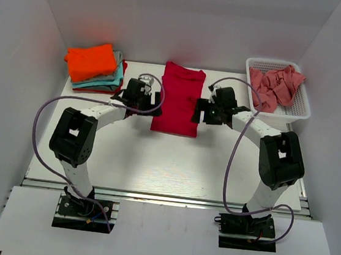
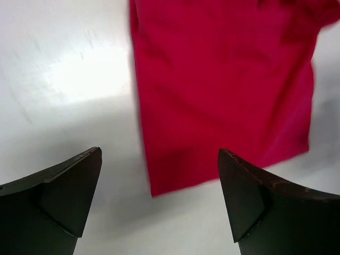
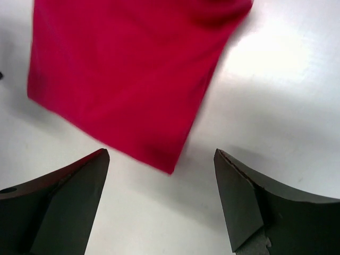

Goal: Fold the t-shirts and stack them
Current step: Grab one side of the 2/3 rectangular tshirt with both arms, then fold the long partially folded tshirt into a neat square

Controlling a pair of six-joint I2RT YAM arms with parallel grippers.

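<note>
I see the folded crimson cloth t-shirt [image 1: 178, 99] lying between my released left pincer [image 2: 159, 152] and released right pincer [image 3: 161, 151].

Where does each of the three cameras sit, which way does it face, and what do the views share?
Top external: above and behind the arms, looking down over the table; both arms show whole.
Left wrist: on the left arm, facing down past the open left gripper at the crimson t-shirt.
Right wrist: likewise on the right arm, past the open right gripper.
Shared: all three see that t-shirt lying on the table.
</note>
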